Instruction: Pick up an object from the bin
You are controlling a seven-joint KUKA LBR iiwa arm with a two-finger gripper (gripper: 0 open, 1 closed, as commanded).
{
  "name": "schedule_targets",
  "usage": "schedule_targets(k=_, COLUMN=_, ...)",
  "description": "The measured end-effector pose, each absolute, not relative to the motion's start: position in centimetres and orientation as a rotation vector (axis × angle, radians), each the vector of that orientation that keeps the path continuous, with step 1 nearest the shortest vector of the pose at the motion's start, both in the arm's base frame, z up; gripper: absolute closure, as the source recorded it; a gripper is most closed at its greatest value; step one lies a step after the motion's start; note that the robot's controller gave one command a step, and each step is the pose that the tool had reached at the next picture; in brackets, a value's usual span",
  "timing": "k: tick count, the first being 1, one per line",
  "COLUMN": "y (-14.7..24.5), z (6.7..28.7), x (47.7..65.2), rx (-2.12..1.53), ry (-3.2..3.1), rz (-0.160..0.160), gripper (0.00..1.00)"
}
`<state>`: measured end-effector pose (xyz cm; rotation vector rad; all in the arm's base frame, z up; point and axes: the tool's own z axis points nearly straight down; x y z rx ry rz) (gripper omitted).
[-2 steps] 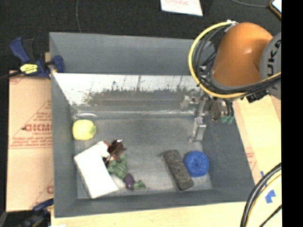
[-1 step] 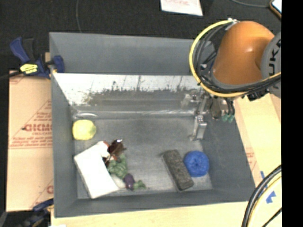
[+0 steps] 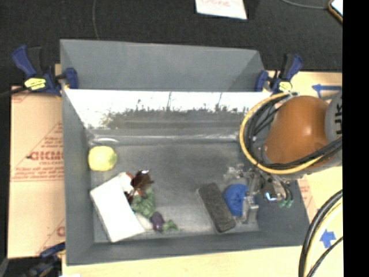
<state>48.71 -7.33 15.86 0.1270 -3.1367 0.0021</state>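
My gripper [image 3: 247, 203] hangs low in the right part of the bin, below the orange wrist cover. A blue rounded thing [image 3: 233, 198] lies right against its fingers, at their left; whether the fingers are round it I cannot tell. Touching the blue thing on its left lies a dark grey flat block [image 3: 216, 208], set at a slant on the bin floor.
In the left part of the bin lie a yellow ball [image 3: 102, 158], a white flat card [image 3: 116, 208], and a small green, brown and purple toy figure [image 3: 147, 203] beside the card. The arm and its cables cover the bin's right wall.
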Motion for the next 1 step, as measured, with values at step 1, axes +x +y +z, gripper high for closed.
schedule_targets(k=1, y=-6.57, z=16.04, x=49.57, rx=0.319, ry=-3.144, rz=0.006, gripper=0.0)
